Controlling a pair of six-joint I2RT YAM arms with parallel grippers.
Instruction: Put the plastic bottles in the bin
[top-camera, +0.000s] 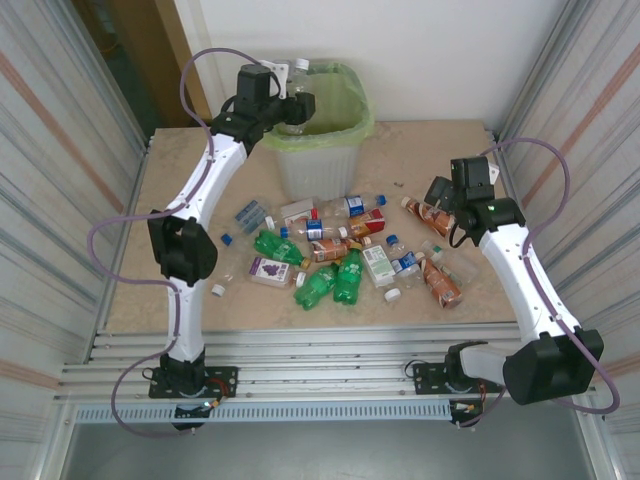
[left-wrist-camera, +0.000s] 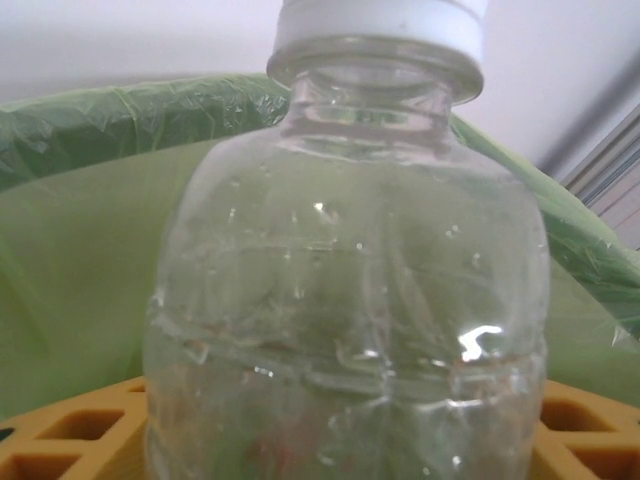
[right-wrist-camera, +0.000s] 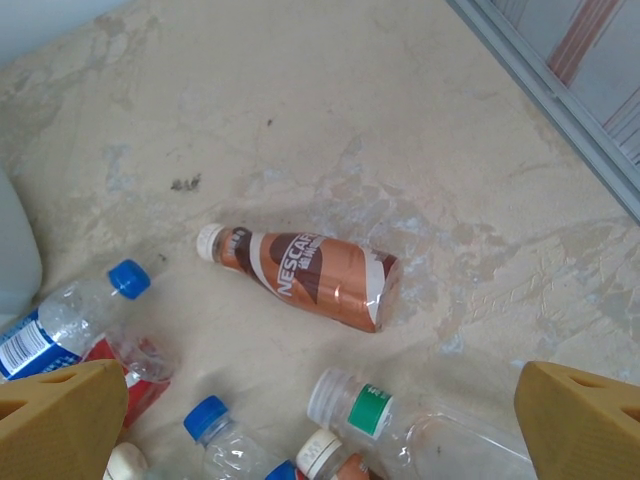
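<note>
My left gripper (top-camera: 296, 106) is opening around a clear plastic bottle (top-camera: 299, 72) with a white cap, upright over the near left part of the bin (top-camera: 322, 172) and its light green bag. In the left wrist view this clear bottle (left-wrist-camera: 350, 300) stands against the green bag (left-wrist-camera: 90, 240), with yellow fingers (left-wrist-camera: 60, 440) at its sides. My right gripper (top-camera: 439, 193) hangs open above a brown Nescafe bottle (right-wrist-camera: 315, 278) lying on the table; its fingertips (right-wrist-camera: 65, 415) are spread wide and nothing is between them. Several more bottles (top-camera: 348, 278) lie in a pile at mid-table.
A clear bottle with a green label (right-wrist-camera: 400, 415) and blue-capped bottles (right-wrist-camera: 75, 310) lie near the right gripper. Another brown bottle (top-camera: 440, 283) lies at the pile's right edge. Corrugated metal walls (top-camera: 580, 120) close both sides. Bare table (top-camera: 450, 150) lies right of the bin.
</note>
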